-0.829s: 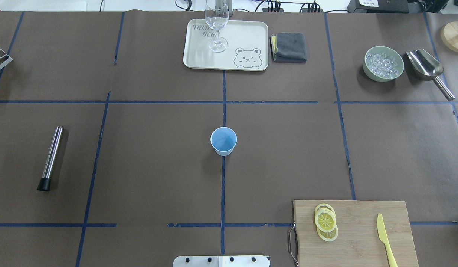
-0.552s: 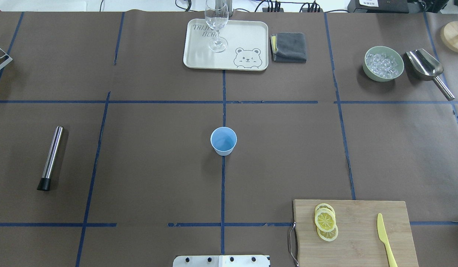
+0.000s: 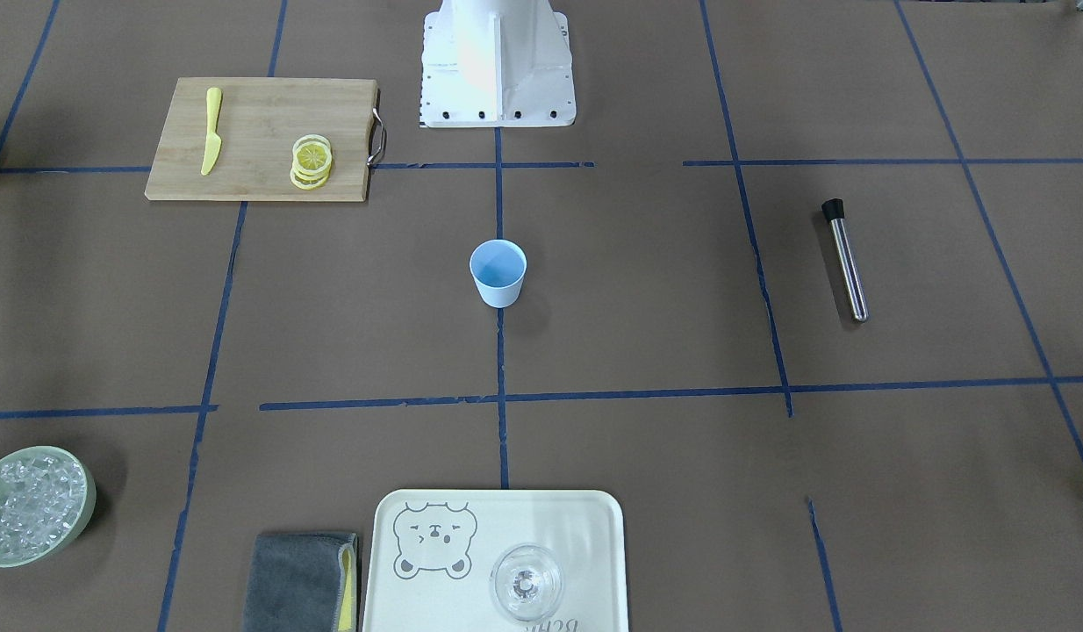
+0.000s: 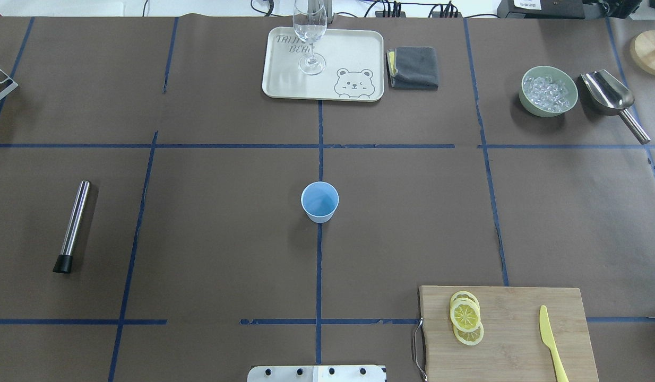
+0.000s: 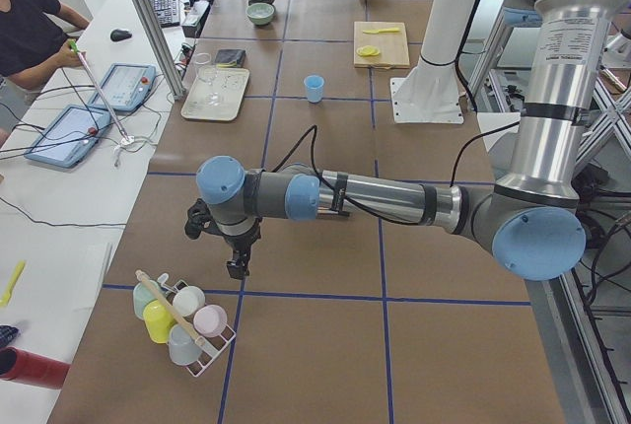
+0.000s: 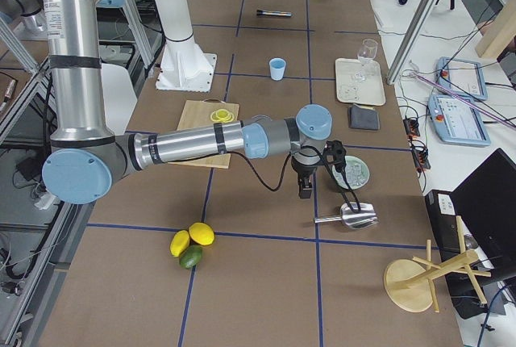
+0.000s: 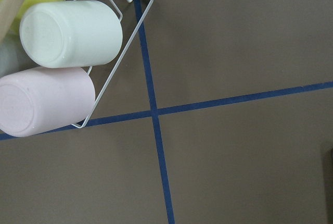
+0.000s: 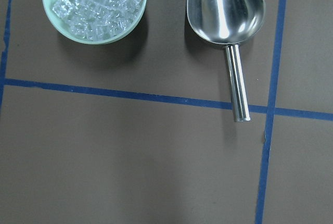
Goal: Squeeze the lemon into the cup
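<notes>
The light-blue cup [image 4: 319,201] stands upright at the table's middle, also in the front-facing view [image 3: 498,272]. Several lemon slices [image 4: 465,317] lie overlapped on the wooden cutting board [image 4: 518,345] at the near right, beside a yellow knife [image 4: 550,342]. My left gripper [image 5: 237,268] hangs far off at the table's left end, next to a cup rack [image 5: 182,320]. My right gripper [image 6: 305,194] hangs at the right end, near the ice bowl [image 6: 352,171] and scoop [image 6: 355,216]. Both show only in side views, so I cannot tell whether they are open or shut.
A cream tray [image 4: 354,53] with a clear wine glass [image 4: 310,34] and a grey cloth [image 4: 415,67] sit at the far edge. A steel muddler [image 4: 72,225] lies at the left. Whole lemons and a lime [image 6: 191,244] lie at the right end.
</notes>
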Robot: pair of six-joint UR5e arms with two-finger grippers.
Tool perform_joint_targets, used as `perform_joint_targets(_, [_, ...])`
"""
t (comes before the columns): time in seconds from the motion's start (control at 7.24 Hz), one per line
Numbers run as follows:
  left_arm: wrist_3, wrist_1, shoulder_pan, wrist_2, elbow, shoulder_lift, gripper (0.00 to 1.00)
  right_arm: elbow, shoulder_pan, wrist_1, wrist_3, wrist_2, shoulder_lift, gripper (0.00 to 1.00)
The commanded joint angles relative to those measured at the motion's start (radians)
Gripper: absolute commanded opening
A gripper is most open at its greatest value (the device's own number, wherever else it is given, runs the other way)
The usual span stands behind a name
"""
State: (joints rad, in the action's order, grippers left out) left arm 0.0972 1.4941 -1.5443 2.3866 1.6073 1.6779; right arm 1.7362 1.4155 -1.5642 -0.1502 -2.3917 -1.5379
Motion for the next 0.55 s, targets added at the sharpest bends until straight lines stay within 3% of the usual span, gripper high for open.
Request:
perform_joint_targets(0.0, [-0.001, 0.003, 0.001, 0.003, 0.006, 0.002, 1.00, 0.023, -0.077, 0.001, -0.005, -0.004, 0.008, 1.00])
perform_joint_targets(0.14, [-0.001, 0.003, 0.001, 0.003, 0.005, 0.000, 1.00, 0.058, -0.116, 0.001, -0.014, -0.006, 0.009, 1.00])
perform_joint_targets(0.41, [0.001, 0.006, 0.004, 0.005, -0.001, 0.002, 1.00, 0.155, -0.243, 0.044, -0.253, -0.009, 0.007, 1.00])
